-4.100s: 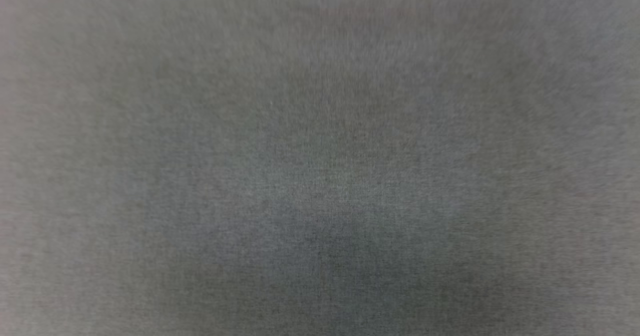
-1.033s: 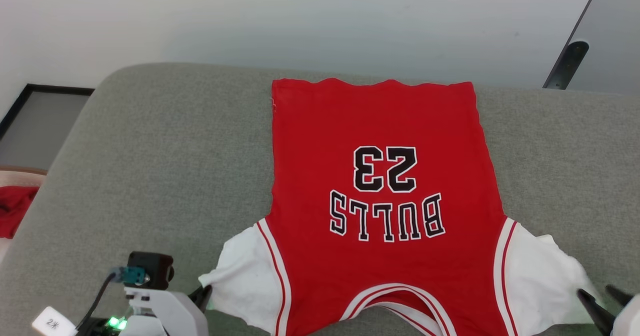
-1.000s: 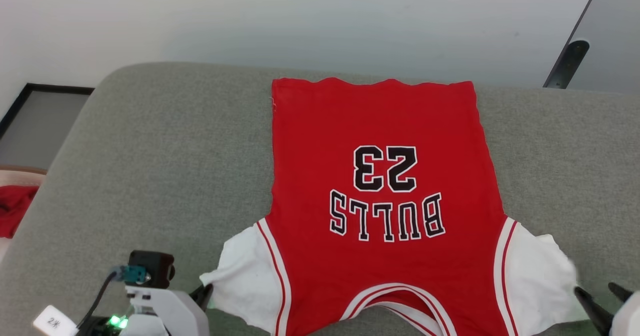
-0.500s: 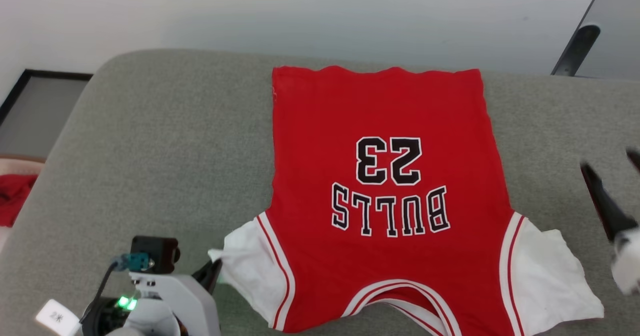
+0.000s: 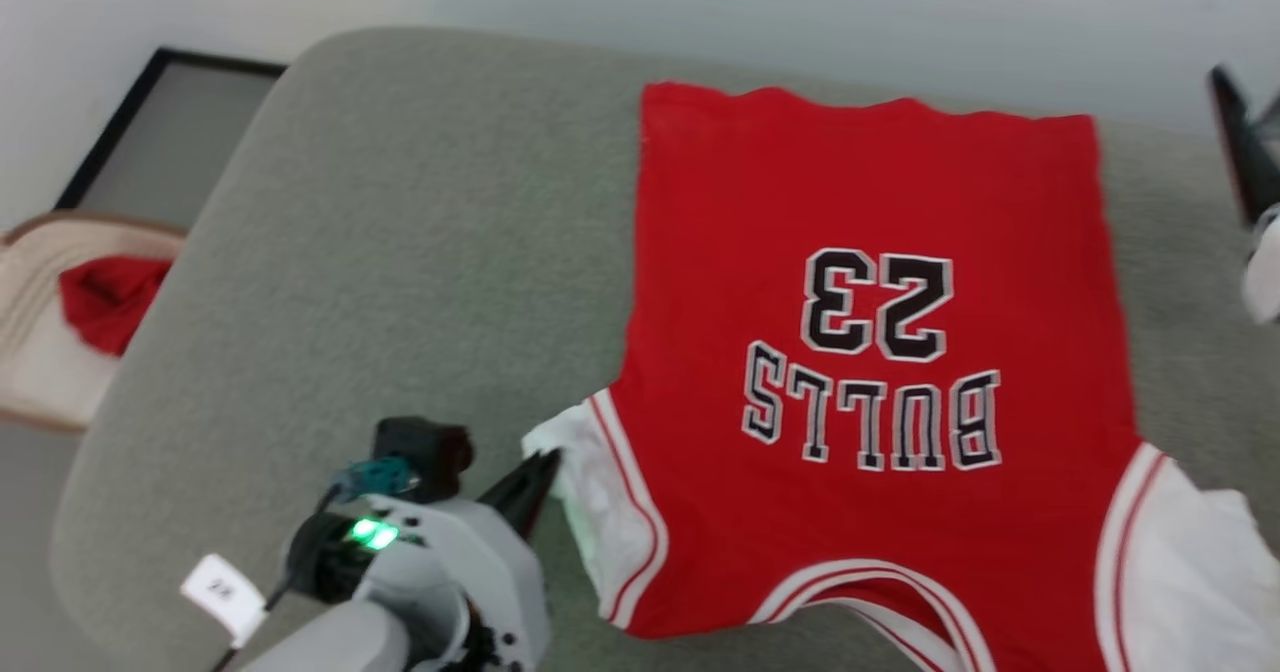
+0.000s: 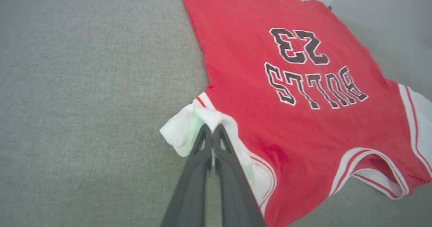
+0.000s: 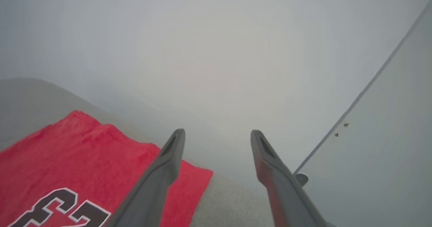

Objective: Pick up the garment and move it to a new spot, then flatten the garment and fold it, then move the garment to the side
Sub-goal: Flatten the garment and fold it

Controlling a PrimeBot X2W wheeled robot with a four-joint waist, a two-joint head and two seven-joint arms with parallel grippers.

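Your left gripper is pinched tight on the garment, jaws together with a fold of the white sleeve caught between the tips. That sleeve is bunched up and crumpled at the pinch, and it looks slightly raised off the surface there. In the head view this gripper sits low and left of centre, tips pointing at the sleeve edge. Your right gripper is spread wide with nothing between the fingers. It hangs in the air over the far right corner of the garment's hem, touching no cloth, and points toward the pale wall. In the head view it sits at the upper right edge, partly cut off and blurred. The garment lies chest up and mostly flat on the grey cushion, hem toward the far edge and collar nearest you. The black lettering, "BULLS" and "23", reads upside down from the head. The other white sleeve lies spread at the lower right of the head view, partly cut off. Well apart, off the cushion's left side, a small plain red cloth sits in a beige tray.
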